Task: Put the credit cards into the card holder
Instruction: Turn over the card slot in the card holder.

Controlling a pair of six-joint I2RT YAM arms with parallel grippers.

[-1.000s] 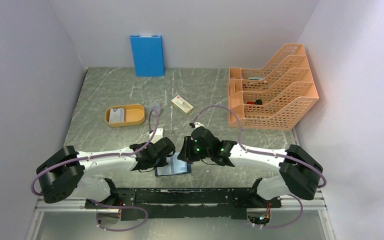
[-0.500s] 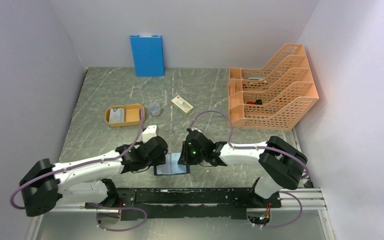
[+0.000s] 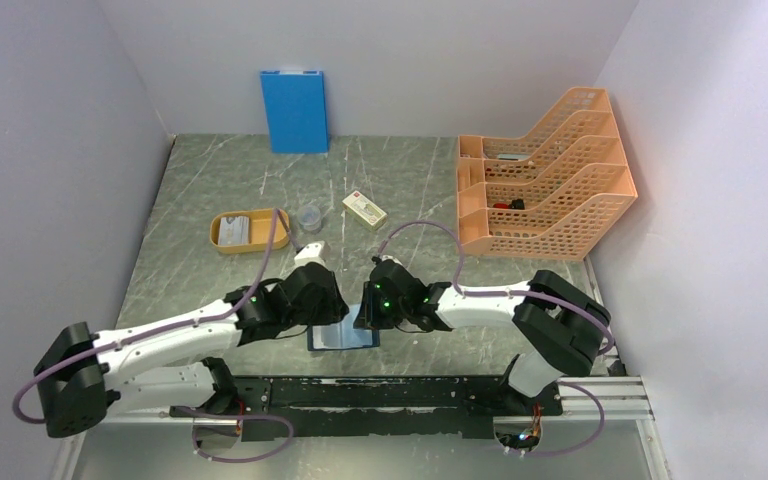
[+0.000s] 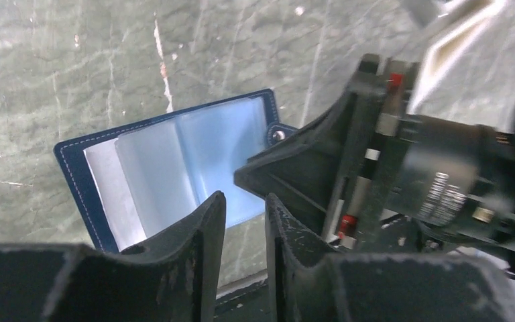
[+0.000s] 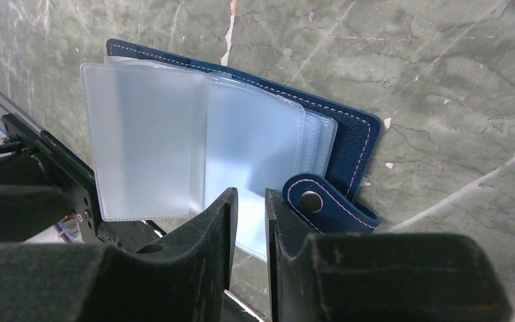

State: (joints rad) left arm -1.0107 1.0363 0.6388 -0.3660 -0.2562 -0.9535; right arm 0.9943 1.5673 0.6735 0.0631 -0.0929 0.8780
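The card holder (image 3: 343,337) lies open near the table's front edge, navy cover down, clear pale-blue sleeves fanned up. It shows in the left wrist view (image 4: 174,154) and the right wrist view (image 5: 355,144). Its snap tab (image 5: 312,199) lies beside my right fingers. My left gripper (image 3: 322,303) hovers over the holder's far left side, jaws nearly closed and empty (image 4: 245,196). My right gripper (image 3: 368,308) is at the holder's right edge by the tab, jaws nearly closed (image 5: 249,191), nothing clearly between them. The credit cards (image 3: 232,230) lie in the orange oval tray (image 3: 270,235).
A small clear cup (image 3: 308,217) and a cream box with a red mark (image 3: 364,210) lie mid-table. A bright blue folder (image 3: 294,110) stands at the back wall. An orange file rack (image 3: 545,190) fills the right side. The black rail (image 3: 400,392) runs just in front of the holder.
My left arm has raised its gripper, which stays over the holder's left side. My right gripper lowered onto the holder's right edge, then held.
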